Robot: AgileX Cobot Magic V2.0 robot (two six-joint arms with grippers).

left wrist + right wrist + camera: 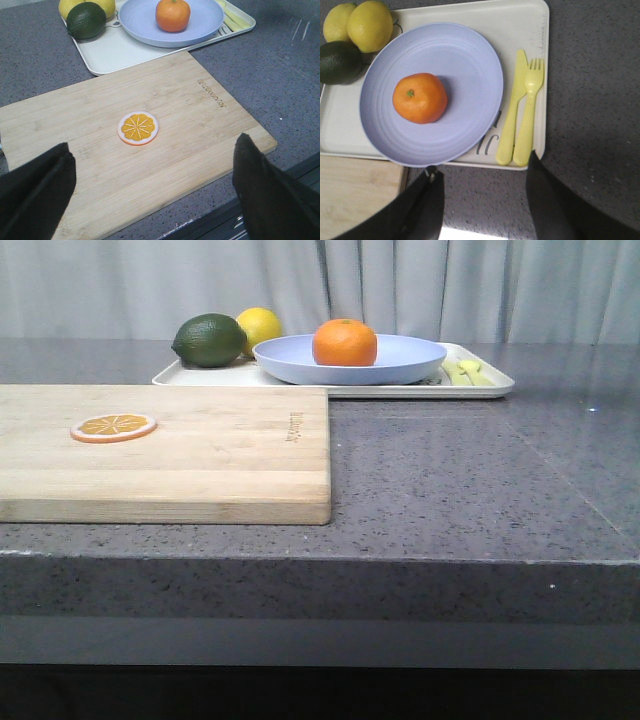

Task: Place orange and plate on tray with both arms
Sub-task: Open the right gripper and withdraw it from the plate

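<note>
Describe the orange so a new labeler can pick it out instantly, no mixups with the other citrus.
Find the off-white tray at the far side of the grey counter, behind the wooden cutting board. On it sits a pale lavender plate, and the orange rests on that plate. It is the only whole, bright-orange fruit: the lemons and dark green fruit sit beside the plate, and the orange slice lies flat on the board.
</note>
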